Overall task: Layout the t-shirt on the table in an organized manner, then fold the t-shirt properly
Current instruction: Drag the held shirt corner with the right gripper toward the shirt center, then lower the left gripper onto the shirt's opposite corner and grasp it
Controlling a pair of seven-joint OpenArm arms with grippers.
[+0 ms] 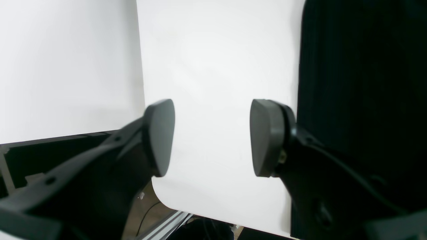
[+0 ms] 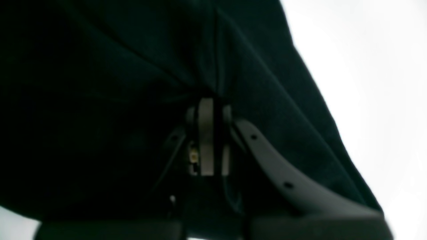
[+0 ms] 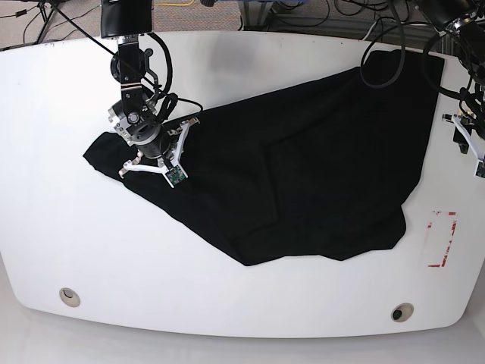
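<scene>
T-shirt fabric, black and rumpled, is lying spread across the middle and right of the table, with one corner reaching toward the far right edge and another bunching at the left under the right arm. Folds are running diagonally through the cloth, and its lower edge is forming a blunt point near the table's front.

The right gripper is sitting low on the shirt's left corner, its jaws pressed together and pinching a ridge of the dark cloth, which is puckering around the fingertips in the right wrist view.

The left gripper is hovering at the table's right edge with its jaws half open and nothing between them; bare white tabletop is showing in the gap, and black cloth is lying just beside one finger.

The tabletop is glossy white with rounded corners, carrying two round grommet holes near the front edge and a red tape rectangle at the right. Beyond the far edge, cables are trailing over a grey floor.
</scene>
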